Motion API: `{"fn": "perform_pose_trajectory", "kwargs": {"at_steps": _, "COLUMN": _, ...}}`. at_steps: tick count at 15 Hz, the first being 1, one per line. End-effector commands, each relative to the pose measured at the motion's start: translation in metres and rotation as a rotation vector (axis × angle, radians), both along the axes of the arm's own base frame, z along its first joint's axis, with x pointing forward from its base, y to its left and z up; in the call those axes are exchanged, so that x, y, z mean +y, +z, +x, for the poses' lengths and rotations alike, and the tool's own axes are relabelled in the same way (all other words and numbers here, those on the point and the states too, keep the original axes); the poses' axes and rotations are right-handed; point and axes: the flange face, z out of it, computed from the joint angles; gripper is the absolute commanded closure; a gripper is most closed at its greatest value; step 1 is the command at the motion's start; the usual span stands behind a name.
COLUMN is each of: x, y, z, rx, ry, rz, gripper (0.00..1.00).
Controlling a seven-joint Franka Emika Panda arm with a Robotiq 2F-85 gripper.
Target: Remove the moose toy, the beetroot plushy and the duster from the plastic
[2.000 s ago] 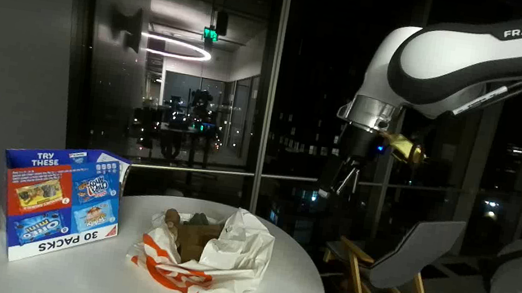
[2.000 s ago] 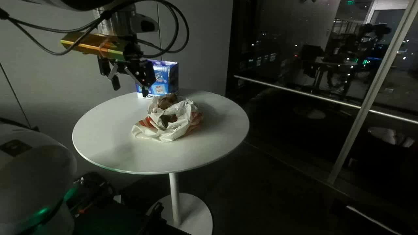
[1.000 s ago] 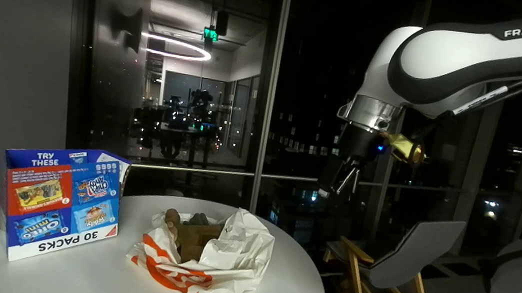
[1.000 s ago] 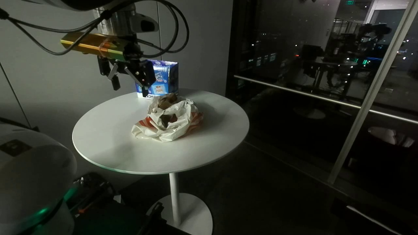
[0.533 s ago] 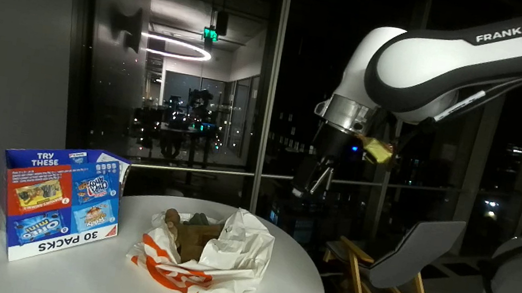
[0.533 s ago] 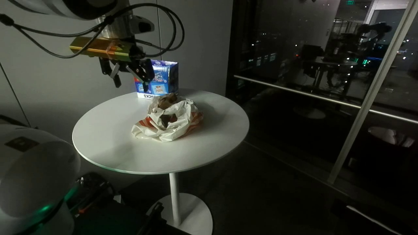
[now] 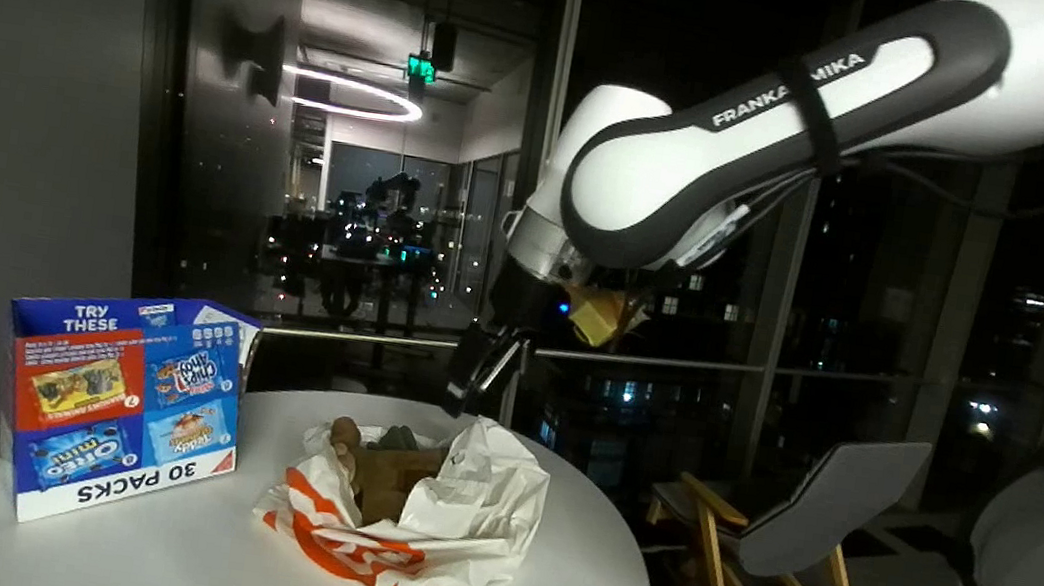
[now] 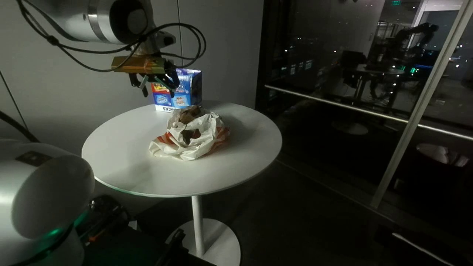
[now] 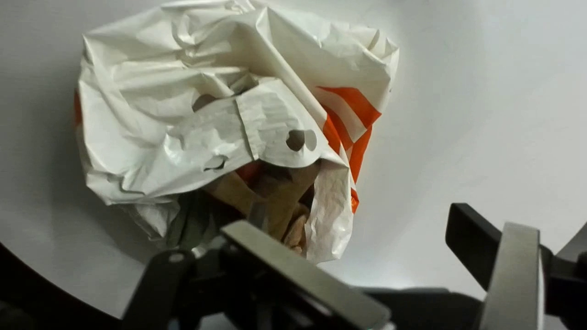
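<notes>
A crumpled white plastic bag with orange print (image 7: pixel 476 529) lies on the round table. It also shows in an exterior view (image 8: pixel 203 146) and the wrist view (image 9: pixel 137 73). In its opening are a tan rounded thing (image 7: pixel 345 434), a brown piece (image 7: pixel 391 483) and a grey-green piece (image 7: pixel 399 437). The wrist view shows tan (image 9: pixel 296 231), brown (image 9: pixel 279 201), dark green (image 9: pixel 190 220) and dark red (image 9: pixel 250 171) parts. I cannot tell which are the moose, beetroot or duster. My gripper (image 8: pixel 158 92) is open, empty and above the table, apart from the bag; the wrist view shows its spread fingers (image 9: pixel 357 243).
A blue and red snack box (image 7: pixel 123 412) stands upside down on the white round table (image 7: pixel 585 584), beside the bag. A wall stands behind the box, and windows with a rail (image 7: pixel 375 338) are behind the table. A grey chair (image 7: pixel 817 503) stands on the floor.
My arm and open gripper have moved towards the bag and a little lower, leftwards in one exterior view and rightwards in another. The bag, its contents and the snack box have not moved.
</notes>
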Motion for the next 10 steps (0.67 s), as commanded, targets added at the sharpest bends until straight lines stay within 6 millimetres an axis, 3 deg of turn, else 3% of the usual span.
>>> {"fn": "perform_pose_trajectory", "kwargs": {"at_steps": 1, "x": 0.036, "y": -0.011, "z": 0.055, "rx": -0.007, "ry": 0.085, "rz": -0.049, "gripper": 0.0}}
{"fn": "perform_pose_trajectory", "kwargs": {"at_steps": 5, "x": 0.055, "y": -0.041, "z": 0.097, "rx": 0.026, "ry": 0.145, "rz": -0.133, "gripper": 0.0}}
{"fn": "perform_pose_trajectory", "kwargs": {"at_steps": 10, "x": 0.04, "y": -0.085, "z": 0.134, "rx": 0.096, "ry": 0.156, "rz": -0.22, "gripper": 0.0}}
